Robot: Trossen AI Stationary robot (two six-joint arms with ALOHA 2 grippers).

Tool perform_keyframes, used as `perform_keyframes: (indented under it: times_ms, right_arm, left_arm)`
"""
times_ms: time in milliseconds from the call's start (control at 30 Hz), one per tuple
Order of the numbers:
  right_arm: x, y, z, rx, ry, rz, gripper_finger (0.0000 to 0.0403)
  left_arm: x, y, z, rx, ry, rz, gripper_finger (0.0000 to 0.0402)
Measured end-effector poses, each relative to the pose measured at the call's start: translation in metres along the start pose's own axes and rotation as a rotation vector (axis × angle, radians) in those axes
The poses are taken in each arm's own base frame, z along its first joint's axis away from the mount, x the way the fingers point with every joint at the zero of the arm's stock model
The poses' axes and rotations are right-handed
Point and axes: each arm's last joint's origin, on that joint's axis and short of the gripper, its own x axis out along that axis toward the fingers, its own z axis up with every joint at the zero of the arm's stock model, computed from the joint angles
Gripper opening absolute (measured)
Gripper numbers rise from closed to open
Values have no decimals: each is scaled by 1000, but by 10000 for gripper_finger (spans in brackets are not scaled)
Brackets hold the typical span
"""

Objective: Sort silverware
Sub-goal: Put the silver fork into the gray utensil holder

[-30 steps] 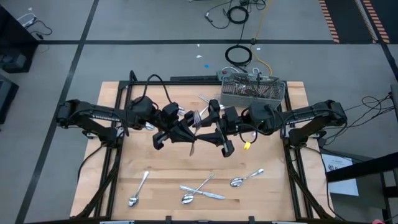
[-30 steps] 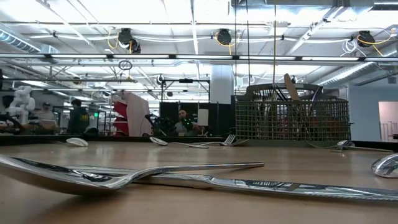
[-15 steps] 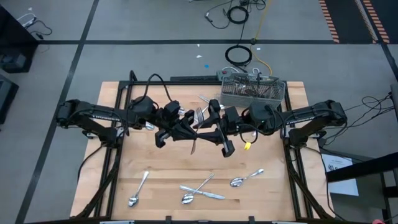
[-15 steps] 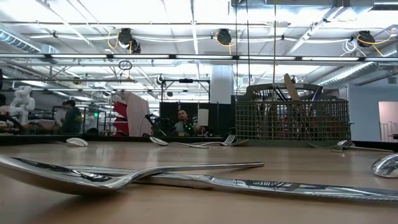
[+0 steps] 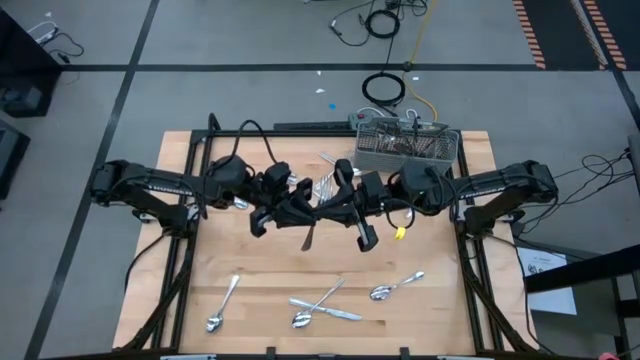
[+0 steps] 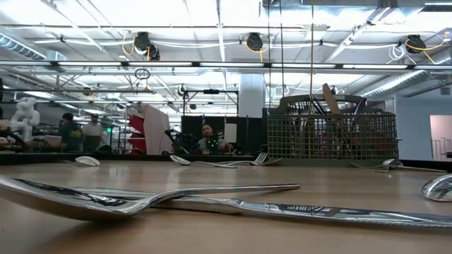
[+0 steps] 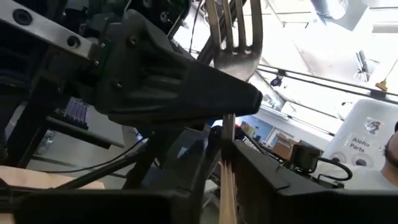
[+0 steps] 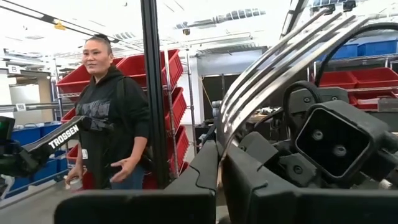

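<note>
Both arms meet over the middle of the table with one fork point(image 5: 309, 236) between them, high above the wood. My right gripper point(image 5: 335, 203) is shut on it, and the tines point(image 8: 280, 56) stick out past its fingers. In the left wrist view the tines point(image 7: 235, 37) point up and the handle point(image 7: 226, 168) runs down toward my left gripper point(image 5: 298, 212). More silverware lies flat near the front edge: a spoon point(image 5: 222, 303), a spoon crossed with a knife point(image 5: 320, 305) and spoons point(image 5: 397, 285). My right gripper pinches the fork between its two fingers at the neck, just below the tines point(image 8: 225, 134). The fingers point(image 7: 180, 87) come roughly level from the table's right and lie across the fork. The fork is lifted clear, tines up, its handle slanting toward the near edge.
A grey wire-mesh basket point(image 5: 405, 146) with utensils standing in it sits at the far right of the table point(image 5: 200, 260). A few loose pieces point(image 5: 328, 160) lie just left of it. A person point(image 8: 112, 112) stands in the room beyond.
</note>
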Motion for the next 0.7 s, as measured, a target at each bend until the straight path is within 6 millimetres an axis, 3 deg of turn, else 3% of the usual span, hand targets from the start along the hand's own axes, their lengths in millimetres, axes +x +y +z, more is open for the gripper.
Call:
perform_keyframes:
  times_ms: [167,300,500,700]
  right_arm:
    - [-5,0,5,-6,25,-4,2]
    - [-21,1,23,-44,59,-63,1]
    - [-56,-1,44,-121,195,-302,1]
    - [-85,-22,39,-165,417,-647,0]
  left_arm:
    - [-7,5,8,65,4,5,130]
    - [-20,13,17,94,62,29,137]
    - [-42,31,15,-27,171,281,138]
    - [-52,35,1,1,218,607,138]
